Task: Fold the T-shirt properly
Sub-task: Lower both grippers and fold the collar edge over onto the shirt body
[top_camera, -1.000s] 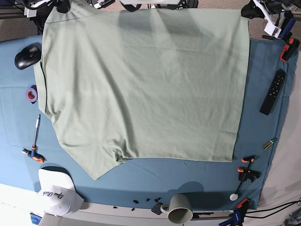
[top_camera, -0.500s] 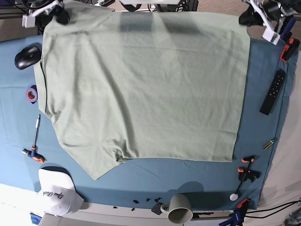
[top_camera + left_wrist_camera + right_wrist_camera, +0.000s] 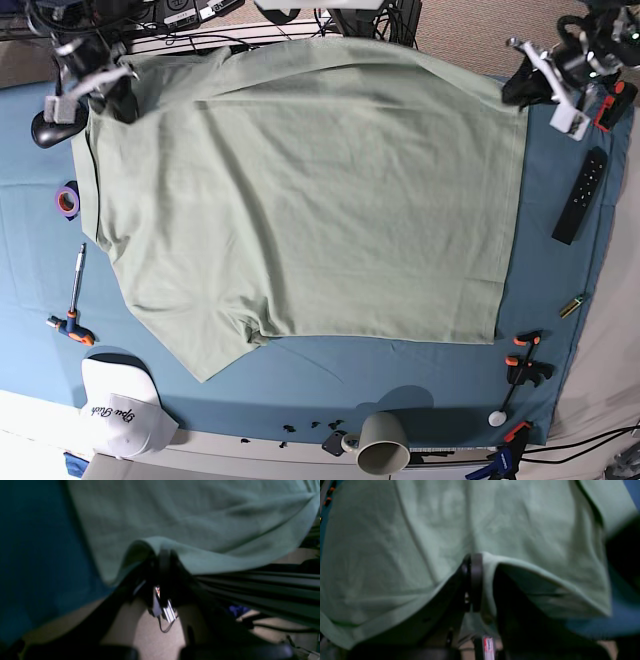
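The pale sage-green T-shirt [image 3: 300, 200] lies spread over the blue table cloth [image 3: 400, 370], one sleeve at the near left. Its far edge is raised off the table at both far corners. My right gripper [image 3: 115, 92], at the far left in the base view, is shut on that edge. In the right wrist view the right gripper [image 3: 472, 560] pinches a fold of the T-shirt [image 3: 420, 530]. My left gripper [image 3: 514, 88], at the far right, is shut on the other corner. In the left wrist view the left gripper [image 3: 163, 555] has the T-shirt [image 3: 200, 517] draped over its tips.
A black mouse [image 3: 50, 128], a purple tape roll [image 3: 67, 201] and a screwdriver [image 3: 77, 275] lie along the left side. A white cap [image 3: 120, 405] and a mug [image 3: 380, 443] sit at the near edge. A black remote [image 3: 580, 195] and clamps [image 3: 525, 365] line the right side.
Both grippers have moved from the far edge of the table toward the near side and slightly inward, carrying the T-shirt's far edge with them. That edge now sags between them.
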Controlling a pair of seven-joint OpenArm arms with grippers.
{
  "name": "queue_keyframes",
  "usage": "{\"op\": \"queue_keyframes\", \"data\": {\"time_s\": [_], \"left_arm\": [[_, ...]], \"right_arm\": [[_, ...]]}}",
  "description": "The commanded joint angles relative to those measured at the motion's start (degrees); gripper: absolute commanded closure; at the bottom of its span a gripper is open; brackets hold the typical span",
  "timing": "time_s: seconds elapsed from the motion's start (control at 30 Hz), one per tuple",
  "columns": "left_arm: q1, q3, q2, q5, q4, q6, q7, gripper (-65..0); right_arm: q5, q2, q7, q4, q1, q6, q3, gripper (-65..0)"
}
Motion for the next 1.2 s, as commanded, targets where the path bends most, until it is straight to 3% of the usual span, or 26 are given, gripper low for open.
{"op": "queue_keyframes", "data": {"time_s": [0.0, 0.17, 0.33, 0.6, 0.77, 1.17], "left_arm": [[-0.8, 0.6, -0.8, 0.2, 0.7, 0.5, -1.4, 0.0], [-6.1, 2.7, -0.8, 4.7, 0.7, 0.9, -2.6, 0.0], [-9.5, 2.7, -0.8, 7.1, 0.7, 3.7, -3.6, 0.0], [-10.4, 2.7, -0.8, 8.0, -0.7, 5.0, -5.0, 0.0], [-12.4, 2.7, -0.8, 8.5, -3.9, 7.7, -5.6, 0.0], [-16.9, 2.7, -0.8, 8.4, -8.0, 7.8, -6.0, 0.0]], "right_arm": [[-0.4, 0.6, 2.4, 0.9, 0.6, -0.2, -0.9, 0.0], [-9.2, 0.7, 5.4, 0.9, 3.9, -2.4, -7.6, 0.0], [-15.6, 0.6, 8.0, 0.9, 6.4, -4.1, -11.7, 0.0], [-23.7, 0.6, 12.1, 0.2, 10.4, -11.7, -12.6, 0.0], [-24.0, 0.6, 12.8, -4.9, 13.4, -13.0, -12.6, 0.0], [-23.3, 0.7, 13.3, -14.9, 18.9, -12.9, -12.6, 0.0]]}}
